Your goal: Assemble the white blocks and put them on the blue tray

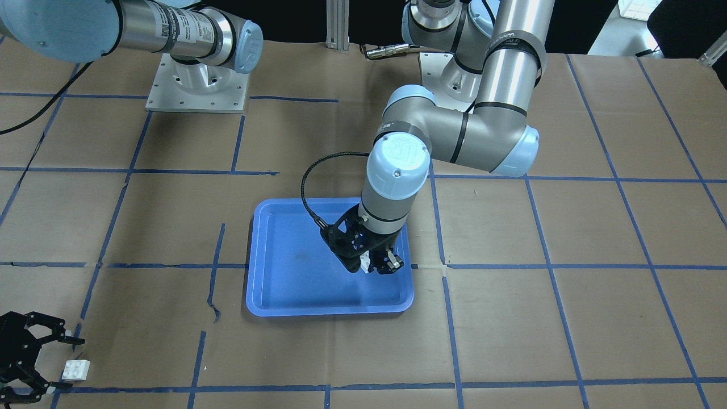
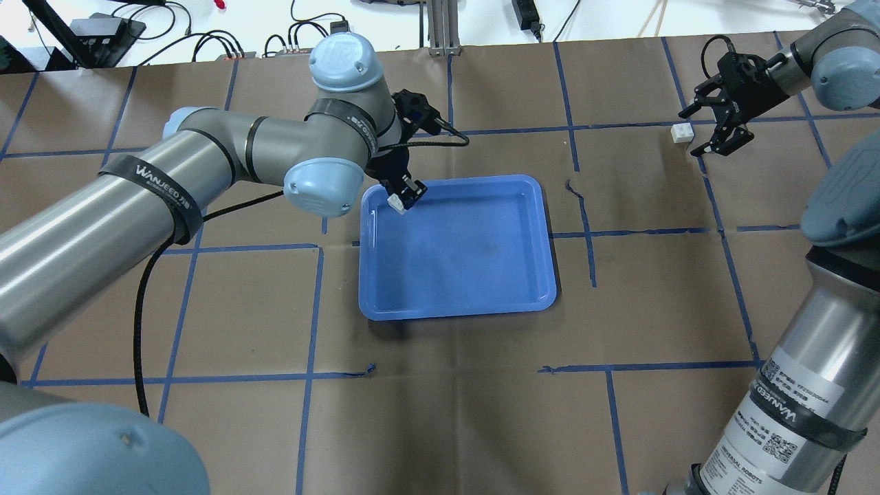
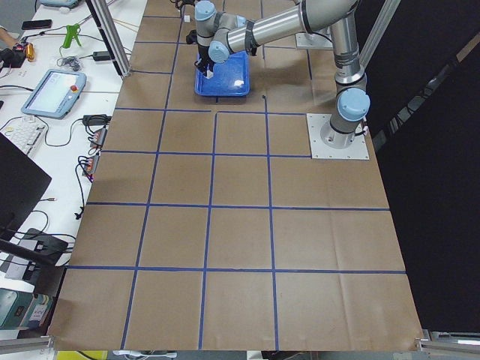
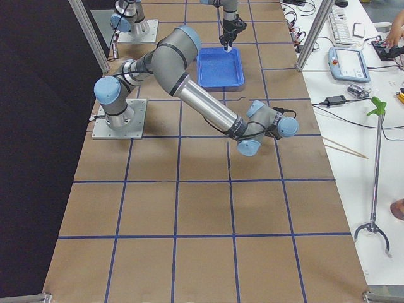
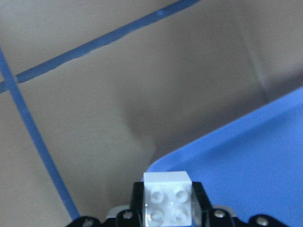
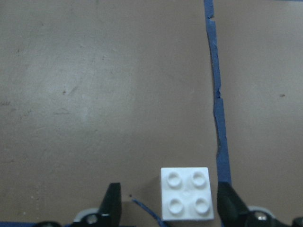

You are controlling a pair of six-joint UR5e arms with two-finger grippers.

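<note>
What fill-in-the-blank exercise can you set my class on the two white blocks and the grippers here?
1. The left gripper is ____ on one white block above the blue tray, near one corner.
2. The other white block lies on the brown paper, studs facing ____.
3. The right gripper has its fingers ____ on either side of that block.
Missing words: shut; up; open.

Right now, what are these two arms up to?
The left gripper is holding one white block over a corner of the blue tray. The right gripper is open, straddling the second white block, which sits on the paper-covered table away from the tray. The blocks are not yet joined.
</note>
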